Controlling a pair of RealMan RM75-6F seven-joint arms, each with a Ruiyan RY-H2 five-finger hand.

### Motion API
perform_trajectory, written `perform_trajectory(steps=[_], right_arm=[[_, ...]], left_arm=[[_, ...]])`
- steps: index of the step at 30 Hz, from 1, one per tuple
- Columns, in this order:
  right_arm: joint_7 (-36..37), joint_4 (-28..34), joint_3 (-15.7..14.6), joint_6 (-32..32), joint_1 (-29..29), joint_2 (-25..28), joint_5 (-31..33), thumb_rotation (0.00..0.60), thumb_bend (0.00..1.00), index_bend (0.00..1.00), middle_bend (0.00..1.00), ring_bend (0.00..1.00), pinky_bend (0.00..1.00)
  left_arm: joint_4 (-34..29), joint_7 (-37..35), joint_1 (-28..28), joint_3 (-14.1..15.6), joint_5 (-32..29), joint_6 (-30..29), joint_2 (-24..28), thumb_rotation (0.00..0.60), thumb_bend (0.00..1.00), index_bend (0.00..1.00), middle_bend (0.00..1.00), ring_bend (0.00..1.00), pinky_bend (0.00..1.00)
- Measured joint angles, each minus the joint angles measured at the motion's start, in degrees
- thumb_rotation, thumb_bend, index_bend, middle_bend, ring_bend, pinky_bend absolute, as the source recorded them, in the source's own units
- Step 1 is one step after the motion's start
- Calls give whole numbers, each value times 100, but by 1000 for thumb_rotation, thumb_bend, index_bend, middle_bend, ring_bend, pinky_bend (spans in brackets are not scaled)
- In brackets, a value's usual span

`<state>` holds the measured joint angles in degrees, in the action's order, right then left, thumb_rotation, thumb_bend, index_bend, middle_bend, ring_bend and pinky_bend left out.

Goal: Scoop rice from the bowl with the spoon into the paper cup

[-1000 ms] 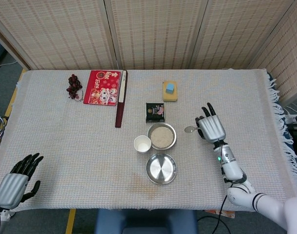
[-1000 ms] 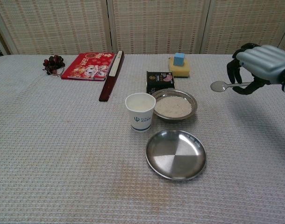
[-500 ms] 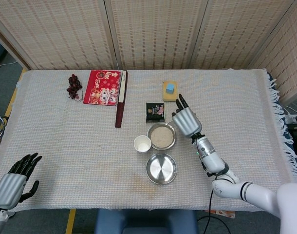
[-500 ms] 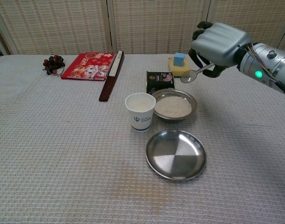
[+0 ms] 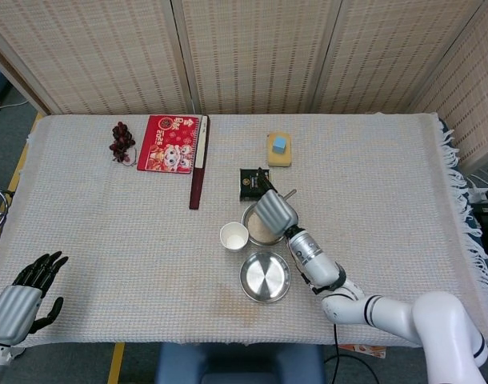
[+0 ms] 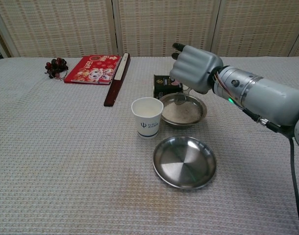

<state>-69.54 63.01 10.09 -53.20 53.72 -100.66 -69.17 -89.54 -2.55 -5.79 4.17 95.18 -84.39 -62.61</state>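
Observation:
A steel bowl of rice [image 6: 199, 111] [image 5: 256, 234] stands mid-table, with a white paper cup [image 6: 146, 117] [image 5: 234, 237] touching or nearly touching its left side. My right hand [image 6: 196, 68] [image 5: 274, 210] hovers over the bowl and grips a metal spoon [image 6: 180, 99]. The spoon's scoop points down at the rice surface; its handle end [image 5: 289, 193] sticks out behind the hand. I cannot tell whether the scoop touches the rice. My left hand [image 5: 20, 300] rests off the near left corner, fingers apart, holding nothing.
An empty steel plate [image 6: 184, 161] lies just in front of the bowl. Behind the bowl are a black packet [image 6: 164, 83] and a yellow sponge with a blue block [image 5: 279, 149]. A red booklet [image 6: 94, 62], a dark stick [image 6: 116, 81] and a dark berry cluster [image 6: 56, 66] lie far left.
My right hand has carried the spoon leftward from the right side of the table to above the rice bowl and tipped the scoop down. The left hand has barely moved.

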Motion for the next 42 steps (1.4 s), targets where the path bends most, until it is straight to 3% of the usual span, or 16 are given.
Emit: perform_trajectory(steps=[11, 18, 30, 42], right_arm=[[41, -40, -128, 154, 27, -107, 289, 600, 337, 925, 567, 119, 0], [459, 224, -35, 317, -10, -61, 663, 600, 337, 929, 567, 119, 0], [1229, 1020, 247, 452, -107, 443, 1652, 600, 337, 930, 568, 119, 0], [2043, 1083, 282, 710, -96, 766, 2374, 600, 337, 930, 567, 119, 0]], left_arm=[[-6, -27, -18, 7, 5, 35, 13, 600, 486, 0, 0, 0, 151], [3, -50, -9, 10, 18, 9, 19, 600, 486, 0, 0, 0, 151], [-6, -30, -8, 8, 12, 12, 14, 600, 486, 0, 0, 0, 151], [-20, 46, -10, 4, -3, 34, -9, 600, 486, 0, 0, 0, 151]])
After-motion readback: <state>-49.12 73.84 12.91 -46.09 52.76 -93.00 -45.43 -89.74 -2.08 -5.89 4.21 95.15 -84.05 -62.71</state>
